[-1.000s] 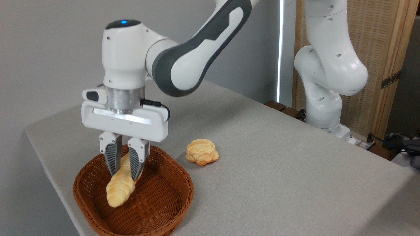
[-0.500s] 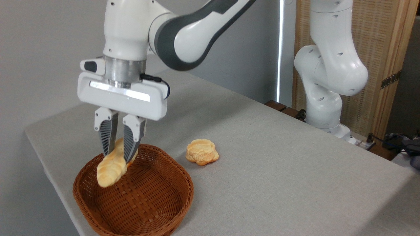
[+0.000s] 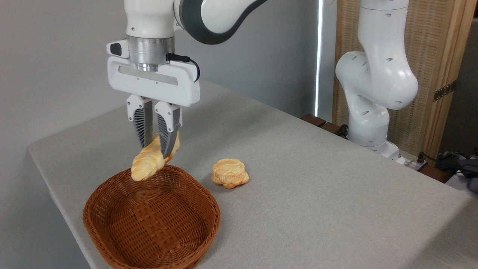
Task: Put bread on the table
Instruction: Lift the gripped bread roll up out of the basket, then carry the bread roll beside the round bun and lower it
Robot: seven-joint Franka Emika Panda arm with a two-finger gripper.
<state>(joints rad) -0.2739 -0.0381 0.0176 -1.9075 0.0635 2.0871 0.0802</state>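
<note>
End effector, white w/ ribbed grey fingers pointing down, is clamped narrow on the long pale golden braided bread. Loaf hangs tilted, lower end to the left, in the air just above the far rim of the brown woven wicker basket. Right of the basket, a small round orange-golden bun sits on the light grey cloth-covered worktop.

gripper risen, shifted right; bread lifted clear of basket
</note>
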